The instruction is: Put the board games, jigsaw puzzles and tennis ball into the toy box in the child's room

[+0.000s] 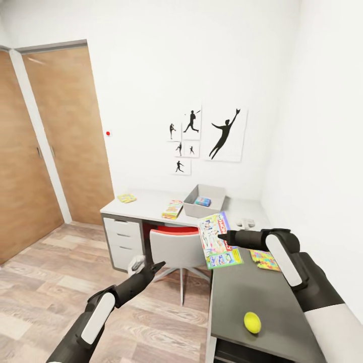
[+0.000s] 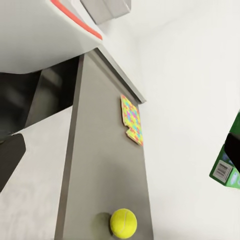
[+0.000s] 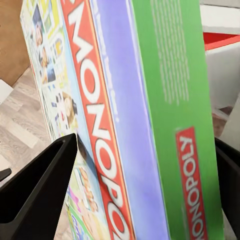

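Monopoly box carried edge-on toward the toy box (image 1: 204,200)
Right gripper (image 1: 222,237) pinches the MONOPOLY game (image 1: 219,241); it could pivot and slip. Left gripper (image 1: 160,264) state: open, empty.

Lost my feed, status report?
Right gripper clamps MONOPOLY box, airborne. Left gripper open, empty. Toy box ahead; chair below path.
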Motion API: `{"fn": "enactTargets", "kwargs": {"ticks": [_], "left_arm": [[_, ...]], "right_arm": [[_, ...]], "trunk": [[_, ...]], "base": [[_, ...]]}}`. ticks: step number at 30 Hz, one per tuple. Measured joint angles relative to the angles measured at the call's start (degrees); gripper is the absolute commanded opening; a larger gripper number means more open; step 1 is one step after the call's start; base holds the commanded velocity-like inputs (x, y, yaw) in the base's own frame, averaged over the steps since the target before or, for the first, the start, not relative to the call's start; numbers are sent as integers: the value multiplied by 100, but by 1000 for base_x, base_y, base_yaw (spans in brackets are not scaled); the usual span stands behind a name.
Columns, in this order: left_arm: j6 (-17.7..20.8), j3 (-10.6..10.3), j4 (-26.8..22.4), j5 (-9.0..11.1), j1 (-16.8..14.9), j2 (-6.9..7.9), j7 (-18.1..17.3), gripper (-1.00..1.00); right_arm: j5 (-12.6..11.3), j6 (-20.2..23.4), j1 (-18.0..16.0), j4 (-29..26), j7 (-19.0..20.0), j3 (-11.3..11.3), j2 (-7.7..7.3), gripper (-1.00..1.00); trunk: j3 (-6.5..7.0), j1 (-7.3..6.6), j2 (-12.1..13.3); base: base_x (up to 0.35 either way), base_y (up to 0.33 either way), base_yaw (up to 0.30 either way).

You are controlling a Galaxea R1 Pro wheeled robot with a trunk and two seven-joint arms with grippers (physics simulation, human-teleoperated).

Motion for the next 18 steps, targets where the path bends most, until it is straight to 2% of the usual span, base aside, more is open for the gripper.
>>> {"fn": "enactTargets", "kwargs": {"ticks": [18], "left_arm": [[0, -5, 0, 5, 0, -1, 1, 100]], "right_arm": [[10, -2, 4, 1, -93, -14, 28, -100]], "trunk": [[0, 0, 0]], "base": [[0, 0, 291]]}}
